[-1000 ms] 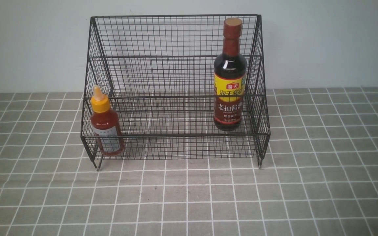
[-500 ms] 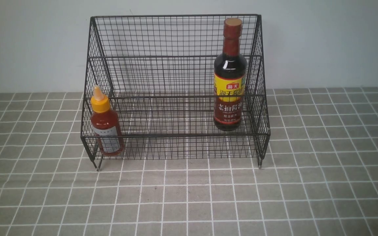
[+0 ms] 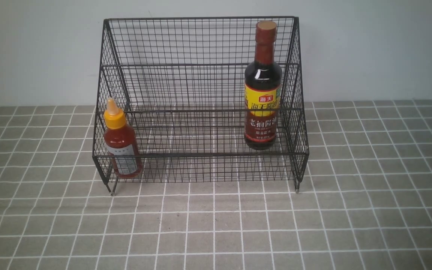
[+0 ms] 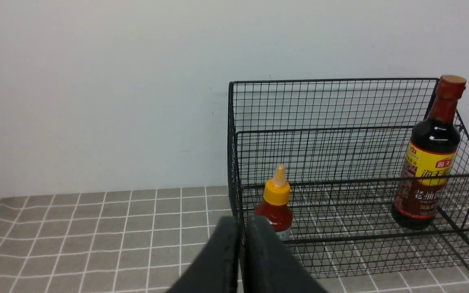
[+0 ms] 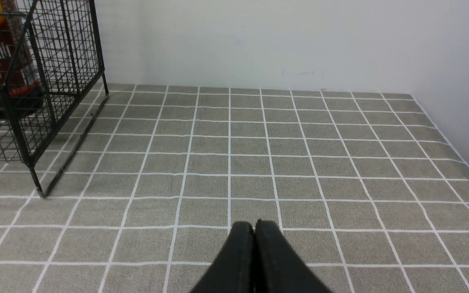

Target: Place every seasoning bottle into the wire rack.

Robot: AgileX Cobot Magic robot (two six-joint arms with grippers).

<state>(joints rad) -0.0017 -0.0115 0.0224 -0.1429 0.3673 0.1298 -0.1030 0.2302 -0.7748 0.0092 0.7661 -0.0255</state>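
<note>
Both bottles stand in the rack (image 3: 201,93): sauce bottle (image 3: 121,144) front left, soy bottle (image 3: 263,86) right. Left gripper (image 4: 240,228) and right gripper (image 5: 254,230) are closed, empty, off the rack

"海天" on soy-sauce bottle (image 3: 262,86) label

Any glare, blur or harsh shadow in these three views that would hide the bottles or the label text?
Front view: even light, a small glare spot on the soy-sauce bottle, large label characters readable. Left wrist view: the red-sauce squeeze bottle is sharp, the shut left gripper soft-edged up close. Right wrist view: soft and even, the right gripper dark.
</note>
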